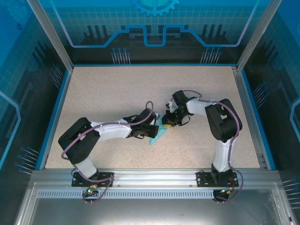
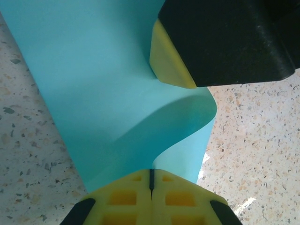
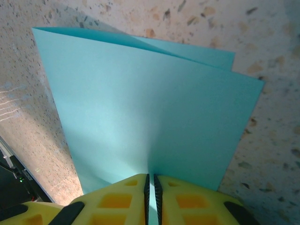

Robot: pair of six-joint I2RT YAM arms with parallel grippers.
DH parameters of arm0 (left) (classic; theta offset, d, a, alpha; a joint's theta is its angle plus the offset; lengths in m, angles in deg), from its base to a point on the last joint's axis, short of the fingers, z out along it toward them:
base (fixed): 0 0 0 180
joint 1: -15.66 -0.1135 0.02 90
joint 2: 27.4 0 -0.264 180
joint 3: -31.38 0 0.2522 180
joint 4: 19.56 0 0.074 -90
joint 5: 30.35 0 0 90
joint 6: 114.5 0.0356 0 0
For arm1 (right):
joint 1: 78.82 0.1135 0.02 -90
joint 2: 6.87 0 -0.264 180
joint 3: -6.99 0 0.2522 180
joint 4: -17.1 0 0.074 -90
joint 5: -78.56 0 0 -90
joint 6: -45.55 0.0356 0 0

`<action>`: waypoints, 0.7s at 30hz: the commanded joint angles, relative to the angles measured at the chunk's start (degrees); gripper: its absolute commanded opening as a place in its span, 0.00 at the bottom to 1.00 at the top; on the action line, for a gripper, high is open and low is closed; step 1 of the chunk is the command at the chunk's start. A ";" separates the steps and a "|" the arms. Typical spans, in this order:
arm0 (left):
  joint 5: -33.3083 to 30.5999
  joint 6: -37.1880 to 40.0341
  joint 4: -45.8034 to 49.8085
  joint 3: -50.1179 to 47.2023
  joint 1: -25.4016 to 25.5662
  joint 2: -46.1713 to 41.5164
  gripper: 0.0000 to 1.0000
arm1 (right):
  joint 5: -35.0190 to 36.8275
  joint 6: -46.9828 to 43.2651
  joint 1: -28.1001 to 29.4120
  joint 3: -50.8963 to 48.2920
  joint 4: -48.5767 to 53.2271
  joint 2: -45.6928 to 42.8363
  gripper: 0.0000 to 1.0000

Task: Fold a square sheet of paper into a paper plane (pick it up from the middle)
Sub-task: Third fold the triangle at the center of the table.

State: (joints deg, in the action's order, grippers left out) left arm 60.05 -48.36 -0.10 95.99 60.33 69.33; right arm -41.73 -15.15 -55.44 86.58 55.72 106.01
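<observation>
Left gripper (image 2: 151,180) reaches in from 9 o'clock, pads clenched tight on one edge of the square sheet of paper (image 1: 158,136), which buckles up in a wave. The sheet sits near the middle of the table (image 1: 108,93), a touch toward 6 o'clock. From 1 o'clock, right gripper (image 3: 150,180) straddles the other edge, two folded layers fanning out beyond

There is one thin, folded turquoise-blue sheet of paper (image 1: 157,137) and one speckled beige bench (image 1: 112,93). Two white-and-black robot arms are counted, a left arm (image 1: 110,130) and a right arm (image 1: 220,119), with two pairs of yellow-padded jaws, one pair each.
</observation>
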 commanded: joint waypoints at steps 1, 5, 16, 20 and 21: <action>0.07 0.66 1.07 1.57 -0.67 1.60 0.00 | 2.77 -0.47 1.08 -0.34 2.82 1.54 0.15; -0.22 0.89 1.44 1.97 -0.67 2.58 0.00 | 2.68 -0.38 1.14 -0.34 2.75 1.41 0.16; -2.35 2.02 2.71 2.85 -1.42 3.10 0.00 | 2.77 -0.25 1.15 -0.17 2.91 1.72 0.16; -2.21 2.15 3.09 3.12 -1.49 3.85 0.00 | 2.87 -0.27 1.15 0.01 3.09 1.82 0.17; -2.33 2.19 3.10 3.11 -1.49 4.12 0.00 | 2.91 -0.30 1.15 0.03 3.07 1.84 0.17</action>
State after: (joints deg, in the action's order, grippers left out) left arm 59.03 -47.90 1.62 97.50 59.41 72.39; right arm -41.77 -15.15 -55.31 86.75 55.81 106.01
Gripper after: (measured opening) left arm 0.049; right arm 0.168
